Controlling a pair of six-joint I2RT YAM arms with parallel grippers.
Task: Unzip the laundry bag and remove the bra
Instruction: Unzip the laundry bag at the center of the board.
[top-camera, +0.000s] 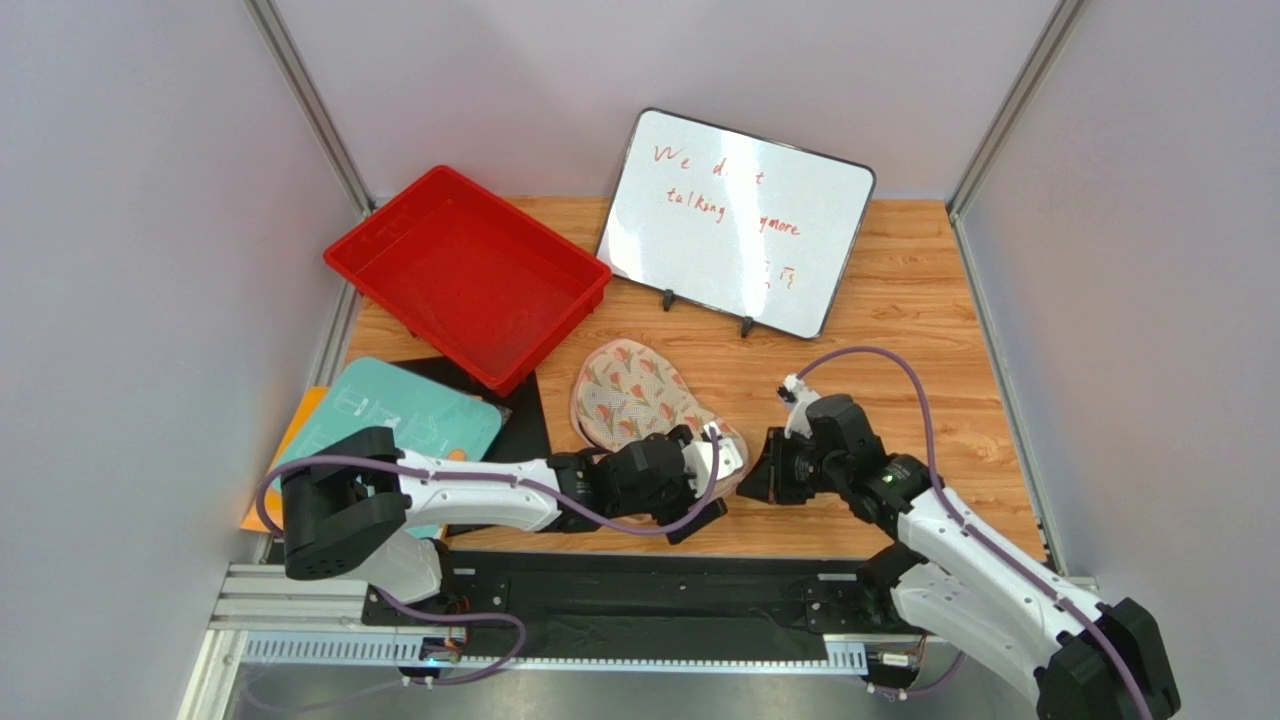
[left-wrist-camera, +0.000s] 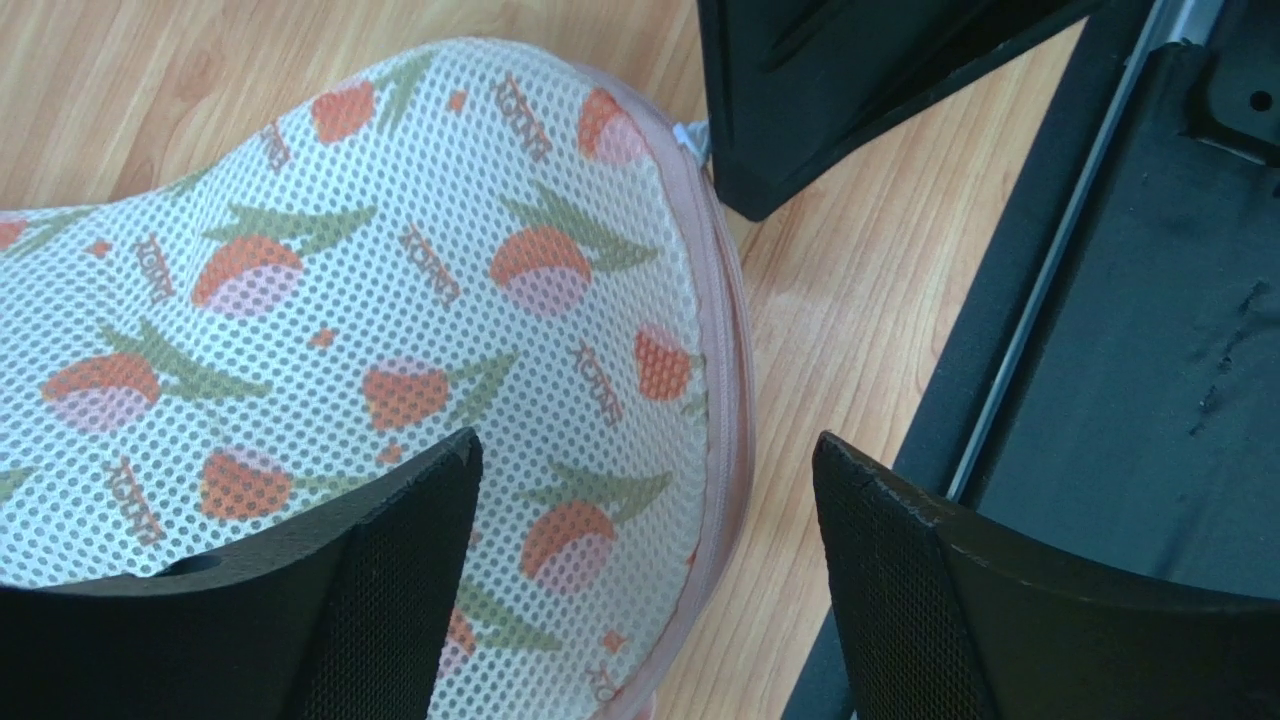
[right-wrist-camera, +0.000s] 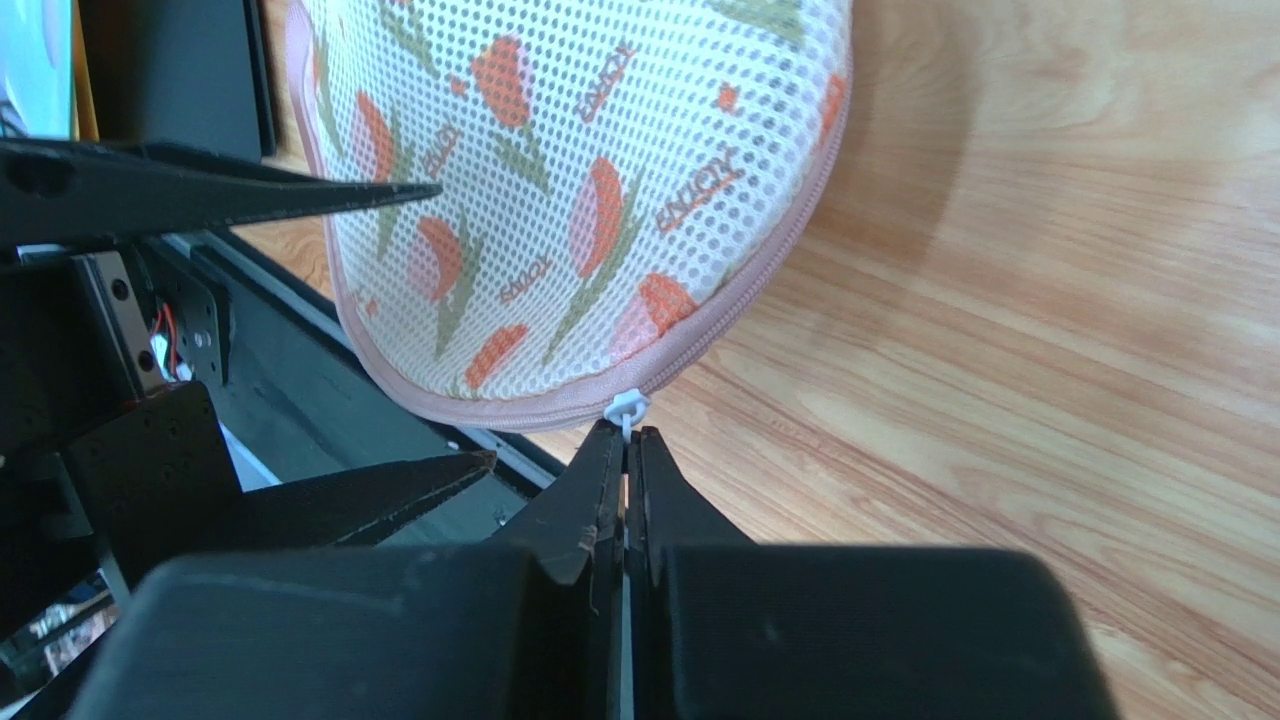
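Note:
The laundry bag (top-camera: 639, 393), cream mesh with a pink-red and green print and pink zipper edging, lies mid-table with its near end lifted. My left gripper (top-camera: 703, 468) is open, its jaws straddling the bag's near end (left-wrist-camera: 376, 300), one finger over the mesh and one over bare wood. My right gripper (top-camera: 756, 468) is shut on the small white zipper pull (right-wrist-camera: 625, 405) at the bag's near edge (right-wrist-camera: 571, 180). The zipper looks closed. The bra is hidden.
A red tray (top-camera: 466, 278) stands at the back left and a whiteboard (top-camera: 736, 222) leans at the back centre. A teal sheet (top-camera: 394, 413) lies on a black mat at the left. The black base rail (top-camera: 631, 585) runs along the near edge.

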